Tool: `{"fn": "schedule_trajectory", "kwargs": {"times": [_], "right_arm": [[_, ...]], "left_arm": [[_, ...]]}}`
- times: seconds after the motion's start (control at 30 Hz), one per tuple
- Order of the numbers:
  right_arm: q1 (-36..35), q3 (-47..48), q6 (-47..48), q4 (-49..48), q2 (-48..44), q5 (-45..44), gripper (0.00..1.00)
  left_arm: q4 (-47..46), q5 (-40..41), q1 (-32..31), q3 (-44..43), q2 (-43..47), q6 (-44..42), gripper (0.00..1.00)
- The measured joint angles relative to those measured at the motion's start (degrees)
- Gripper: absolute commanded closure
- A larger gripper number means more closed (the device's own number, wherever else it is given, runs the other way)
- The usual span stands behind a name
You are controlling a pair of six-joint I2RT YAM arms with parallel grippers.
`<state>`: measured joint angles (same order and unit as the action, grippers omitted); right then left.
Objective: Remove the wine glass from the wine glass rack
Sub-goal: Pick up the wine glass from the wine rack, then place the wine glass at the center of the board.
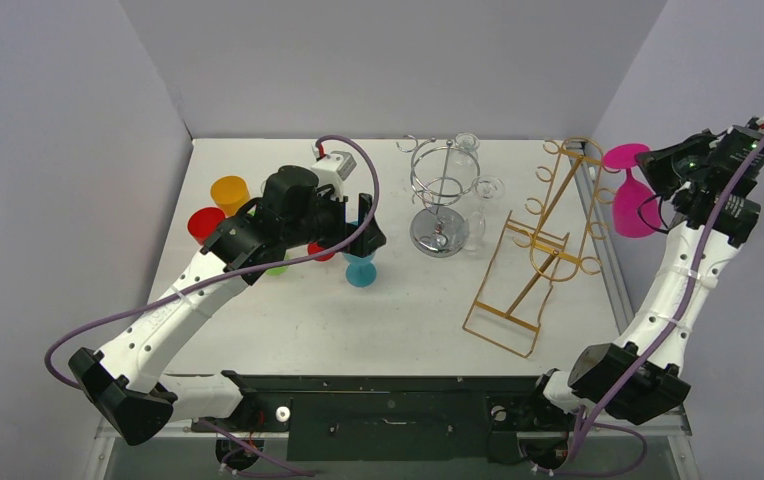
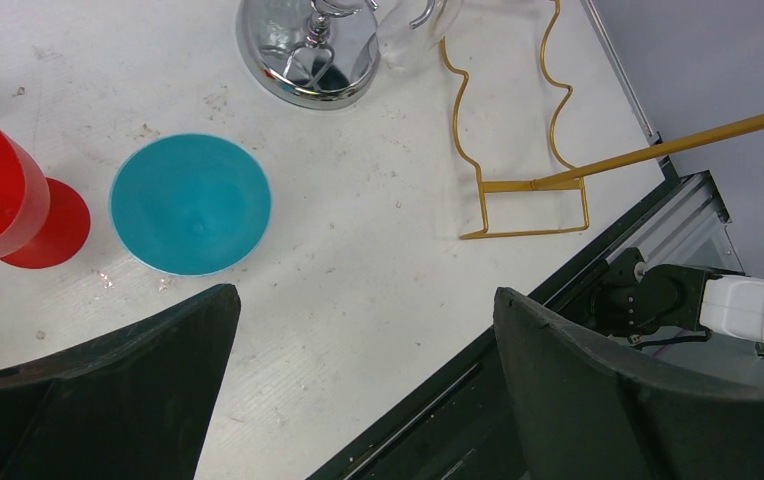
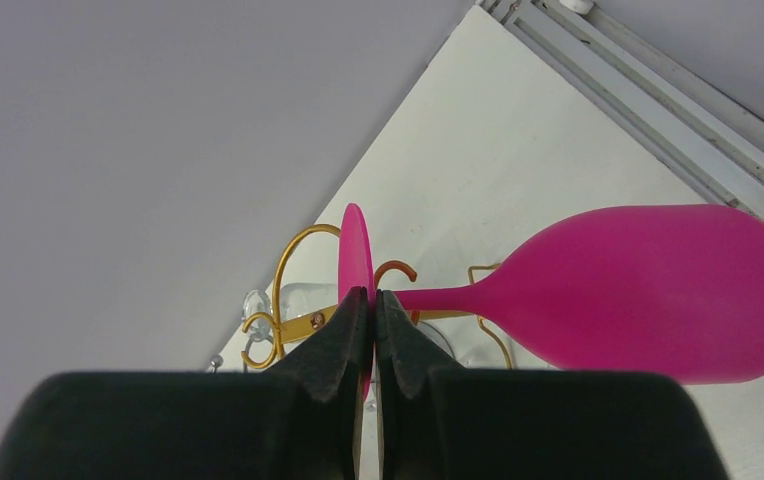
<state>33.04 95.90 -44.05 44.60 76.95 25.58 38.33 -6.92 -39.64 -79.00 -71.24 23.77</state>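
Now the right gripper [image 3: 370, 300] is clamped on the thin foot of the pink wine glass [image 3: 648, 300], bowl out sideways beside the gold rack [image 1: 538, 250]. That edge pinch could slip, or the foot could snag the rack. Meanwhile the left gripper [image 2: 363, 310] gapes empty.

A: Your left arm [image 1: 173, 310] stretches from its base at the near left and slants up and inward, with the elbow low and the forearm long.

B: Its wrist [image 1: 293, 200] bends over so that the camera looks down at a slant. Your left gripper [image 2: 366, 295] stands wide, with both dark fingers spread far apart.

A: Your right arm [image 1: 683, 270] climbs steeply from its base at the near right and leans outward.

B: You've got its wrist [image 1: 723, 170] raised high at the far right. Your right gripper [image 3: 371, 300] is pinched tight, its fingertips pressed on the thin foot of the pink wine glass [image 3: 648, 295].
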Motion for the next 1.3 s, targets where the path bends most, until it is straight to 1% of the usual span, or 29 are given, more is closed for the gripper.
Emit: {"fn": "schedule_trajectory", "kwargs": {"times": [0.53, 0.7, 0.83, 0.97, 1.07, 1.17, 1.3], "right_arm": [[0.79, 12.22, 3.08, 9.33, -1.86, -6.93, 1.0], [0.68, 18.29, 3.04, 10.36, -1.97, -7.3, 1.0], [-0.76, 22.88, 2.49, 10.03, -1.95, -7.1, 1.0], [-4.33, 26.86, 0.94, 7.26, -1.55, -6.08, 1.0], [-6.95, 27.21, -1.09, 3.61, -1.46, -4.9, 1.0], [-9.62, 26.16, -4.24, -1.53, -1.44, -3.39, 1.0], [-12.81, 21.84, -9.77, -10.95, -2.01, -0.63, 1.0]], "left_arm": [[0.0, 1.53, 0.37, 0.0, 0.0, 1.33, 0.04], [0.02, 2.29, 0.37, 0.0, 0.0, 2.43, 0.04], [0.33, 3.56, 0.37, -0.24, -0.02, 3.08, 0.04], [1.4, 5.01, 0.39, -2.47, -0.04, 3.54, 0.04], [1.49, 6.05, 0.39, -4.68, -0.04, 4.15, 0.04], [1.44, 6.75, 0.39, -6.29, -0.15, 4.59, 0.04], [1.31, 7.08, 0.39, -8.26, -1.01, 5.35, 0.04]]}}
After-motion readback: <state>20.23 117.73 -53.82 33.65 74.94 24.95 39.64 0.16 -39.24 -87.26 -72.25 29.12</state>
